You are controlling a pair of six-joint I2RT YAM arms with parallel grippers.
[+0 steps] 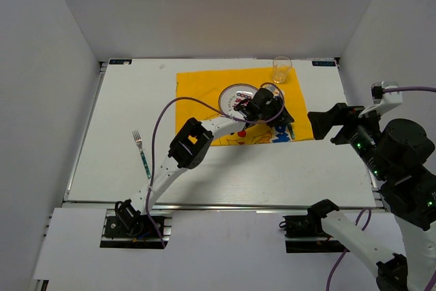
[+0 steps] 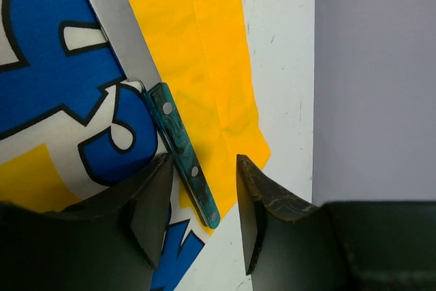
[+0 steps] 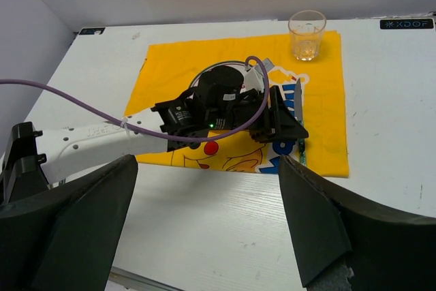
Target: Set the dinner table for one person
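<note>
The left tool (image 2: 202, 168) is hovering with its fingers spread either side of the knife (image 2: 178, 142), not pinching it. The knife is lying flat on the yellow cloth (image 2: 211, 66), right of the plate (image 1: 231, 93), handle end nearest the arms. The fork (image 1: 141, 149) is lying on the bare bench (image 1: 272, 168) well to that tool's left, its length running near-to-far, so the left arm is sitting nearer it than the right tool (image 1: 325, 124), which is standing wide open.

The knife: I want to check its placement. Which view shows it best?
Left wrist: the knife fills the frame, blade and green handle on the yellow cloth between parted jaws. Right wrist shows a sliver beside the left arm; top view, barely anything.
</note>
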